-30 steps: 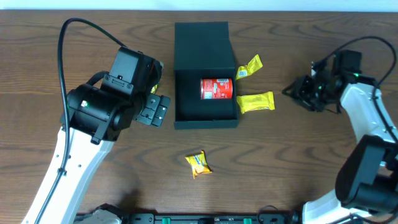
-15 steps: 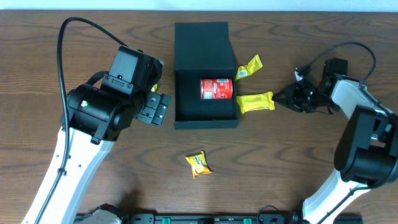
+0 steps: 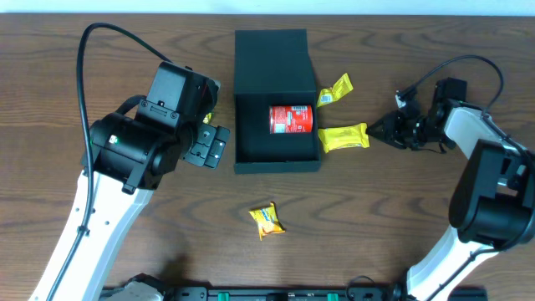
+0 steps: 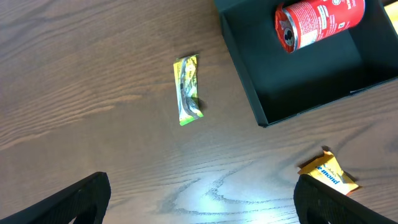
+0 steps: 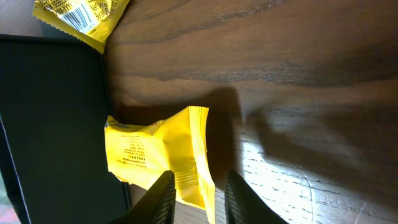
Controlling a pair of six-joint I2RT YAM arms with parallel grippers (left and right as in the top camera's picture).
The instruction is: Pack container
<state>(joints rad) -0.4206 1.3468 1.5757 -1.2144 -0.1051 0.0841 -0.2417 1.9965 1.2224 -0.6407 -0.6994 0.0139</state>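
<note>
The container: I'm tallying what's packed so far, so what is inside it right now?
Only a red can, lying on its side, shows inside the container. The patch of floor beneath the can is covered, so nothing can be said of it.

- Overhead: the left arm (image 3: 134, 150) covers all but a sliver of the green packet (image 3: 206, 119).
- Left wrist: the box (image 4: 298, 81) runs off the top and right edges. The can (image 4: 317, 22) is cut at the top. Of the left end effector (image 4: 202, 202), only finger ends show, in the bottom corners.
- Right wrist: the box (image 5: 50, 124) is cut at the left and the upper packet (image 5: 81, 18) at the top. The lower packet (image 5: 155, 155) runs off the bottom edge between the right end effector (image 5: 198, 196) fingertips.
</note>
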